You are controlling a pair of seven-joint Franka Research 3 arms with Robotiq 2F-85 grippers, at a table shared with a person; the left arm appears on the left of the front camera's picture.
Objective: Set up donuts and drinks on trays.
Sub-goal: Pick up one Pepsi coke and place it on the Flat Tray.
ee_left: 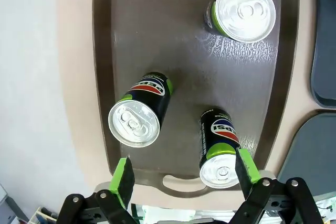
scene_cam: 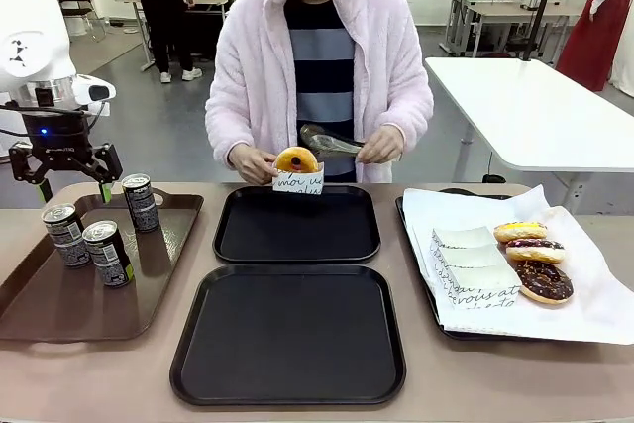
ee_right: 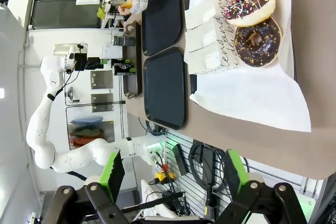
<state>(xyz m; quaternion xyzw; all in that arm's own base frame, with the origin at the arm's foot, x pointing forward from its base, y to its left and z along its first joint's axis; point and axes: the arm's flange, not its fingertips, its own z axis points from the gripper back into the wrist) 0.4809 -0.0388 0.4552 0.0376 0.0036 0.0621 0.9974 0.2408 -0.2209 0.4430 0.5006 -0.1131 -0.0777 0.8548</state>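
Front view: left pincer (scene_cam: pixel 74 190) hangs at upper left, jaws wide and empty, above the brown tray (scene_cam: pixel 30 314) holding three cans (scene_cam: pixel 107 253). Two black trays (scene_cam: pixel 287 334) lie bare at centre of the counter (scene_cam: pixel 99 373). A person's hand (scene_cam: pixel 250 160) holds a sleeved donut (scene_cam: pixel 297 161) at the far tray's far rim.

Left wrist view: "Pepsi" logo reads on two cans. The lower-right can sits just beside one pad. Best approach, I judge: centre one can between the pads, clear of its neighbours, grip mid-body, lift upright.

Right wrist view: right pincer (ee_right: pixel 174 174) spread, holding nothing, off the counter's edge. Three donuts (ee_right: pixel 255 40) at upper right on white paper (ee_right: pixel 252 98); the script on the paper sleeves (ee_right: pixel 207 35) is only partly legible.
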